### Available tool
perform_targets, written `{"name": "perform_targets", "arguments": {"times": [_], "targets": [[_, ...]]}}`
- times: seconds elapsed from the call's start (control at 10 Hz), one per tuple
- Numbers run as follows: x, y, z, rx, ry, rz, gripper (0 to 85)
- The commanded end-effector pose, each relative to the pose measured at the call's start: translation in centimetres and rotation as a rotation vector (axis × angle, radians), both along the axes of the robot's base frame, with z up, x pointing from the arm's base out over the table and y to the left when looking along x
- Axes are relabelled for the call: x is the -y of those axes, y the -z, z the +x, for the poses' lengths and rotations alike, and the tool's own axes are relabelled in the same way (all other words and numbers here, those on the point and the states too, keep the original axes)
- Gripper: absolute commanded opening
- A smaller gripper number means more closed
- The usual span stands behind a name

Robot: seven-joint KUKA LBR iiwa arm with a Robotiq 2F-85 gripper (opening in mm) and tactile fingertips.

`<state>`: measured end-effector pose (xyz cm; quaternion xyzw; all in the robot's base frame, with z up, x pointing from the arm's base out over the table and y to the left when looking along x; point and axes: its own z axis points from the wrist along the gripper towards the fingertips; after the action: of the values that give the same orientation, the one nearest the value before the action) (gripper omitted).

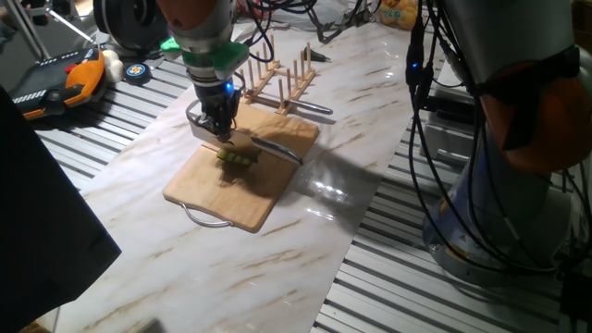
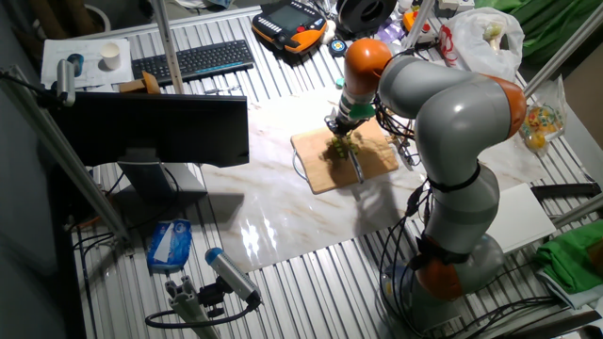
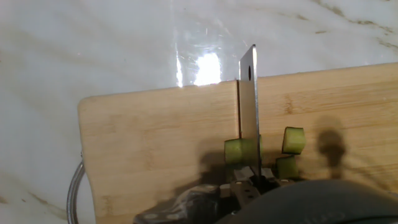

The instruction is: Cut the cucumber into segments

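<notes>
Hand view shows a thin grey metal knife blade (image 3: 249,106) that stands on its edge across the pale wooden cutting board (image 3: 155,149), with a small round hole near its far tip. The blade goes down into a light green cucumber stick (image 3: 239,149) with paler flesh, which lies across it near the 6 o'clock edge of the picture. At 3 o'clock of the blade, two short light green cucumber segments (image 3: 293,140) lie on the board, one just beside the other and close to the blade. A bent metal wire handle (image 3: 73,190) comes out from the board's edge at 8 o'clock.

From one fixed view, the black two-finger end effector (image 1: 219,125) hangs over the middle of the board (image 1: 213,199), right above the small green cluster of cucumber (image 1: 236,158). It is clamped on the knife, though the fingers themselves are too dark to see clearly. The knife's silver blade (image 1: 277,148) goes down into the cluster. A wooden rack of upright pegs (image 1: 277,79) stands at 12 o'clock of the board, on the white marble worktop (image 1: 185,268).

From the other fixed view, the grey and orange arm (image 2: 443,104) bends over the board (image 2: 325,174).
</notes>
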<state>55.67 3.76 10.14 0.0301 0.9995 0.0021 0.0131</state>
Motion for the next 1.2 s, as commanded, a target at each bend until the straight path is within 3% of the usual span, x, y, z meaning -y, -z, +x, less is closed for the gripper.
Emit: {"name": "perform_targets", "arguments": {"times": [0.0,0.8,1.1], "targets": [[-0.01,-0.06,-0.02,0.0,0.001,0.0,0.7],[0.8,0.66,0.25,-0.001,-0.007,0.003,0.7],[0.7,0.69,0.11,0.015,-0.002,0.006,0.7]]}}
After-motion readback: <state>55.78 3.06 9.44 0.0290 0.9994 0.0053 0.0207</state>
